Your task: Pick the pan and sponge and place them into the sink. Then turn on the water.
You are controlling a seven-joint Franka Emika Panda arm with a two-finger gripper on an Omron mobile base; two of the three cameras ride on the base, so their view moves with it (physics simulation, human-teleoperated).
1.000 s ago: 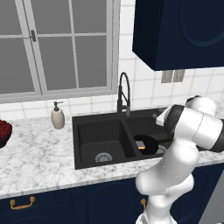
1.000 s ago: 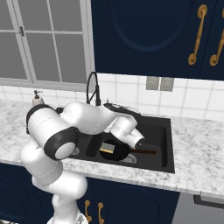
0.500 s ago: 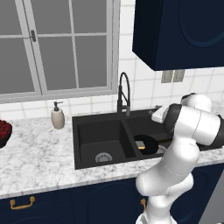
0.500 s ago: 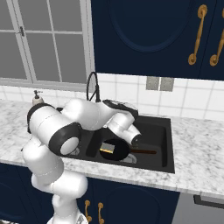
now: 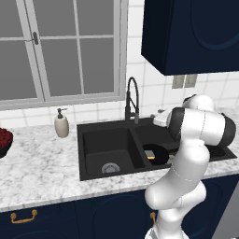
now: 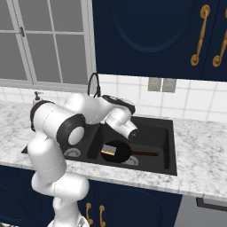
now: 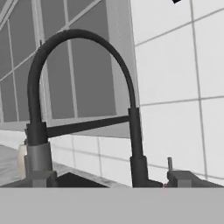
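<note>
Over the sink (image 6: 170, 146), the arm has lifted toward the faucet (image 7: 78, 87), jaws spread.

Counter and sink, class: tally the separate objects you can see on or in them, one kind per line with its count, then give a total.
Pan: 1
Sponge: 1
Faucet: 1
Soap dispenser: 1
Bowl of red fruit: 1
Total: 5
</note>
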